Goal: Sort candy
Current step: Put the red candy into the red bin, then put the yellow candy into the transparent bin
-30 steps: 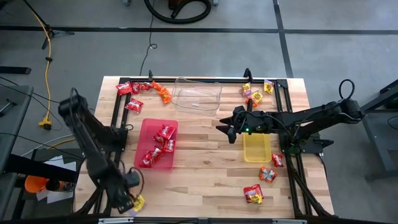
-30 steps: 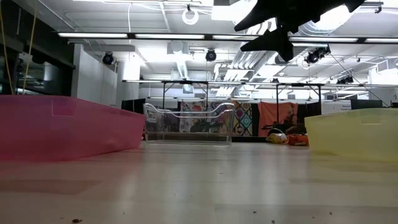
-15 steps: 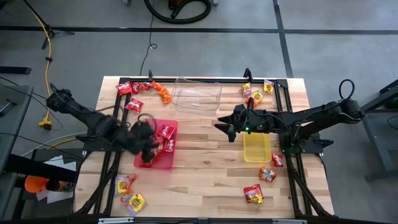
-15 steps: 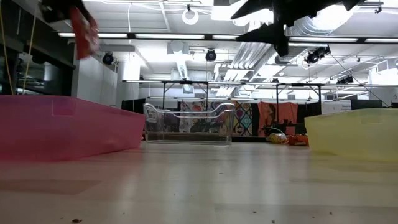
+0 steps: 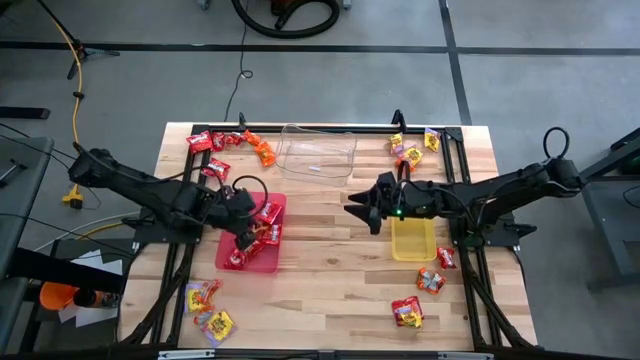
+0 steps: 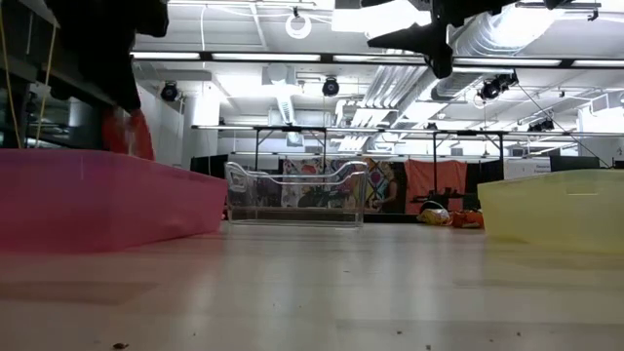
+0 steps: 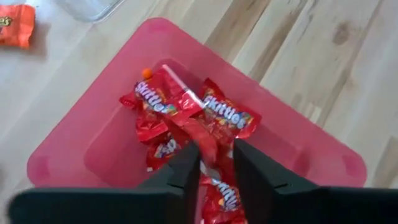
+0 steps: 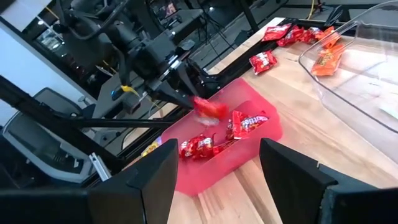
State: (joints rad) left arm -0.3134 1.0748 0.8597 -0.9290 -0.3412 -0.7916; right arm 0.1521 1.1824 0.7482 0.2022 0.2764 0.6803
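Wooden table point(image 5: 330, 270) bears candy point(image 5: 407, 311) and red tray point(image 5: 236, 205).

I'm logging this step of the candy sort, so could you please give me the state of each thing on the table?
Left gripper: over the red tray, a red packet between its parted fingers.
Right gripper: open, empty, above the table.
Red tray: holds red packets.
Yellow tray: empty.
Clear tray: empty.
Loose candy: scattered near the table's edges.
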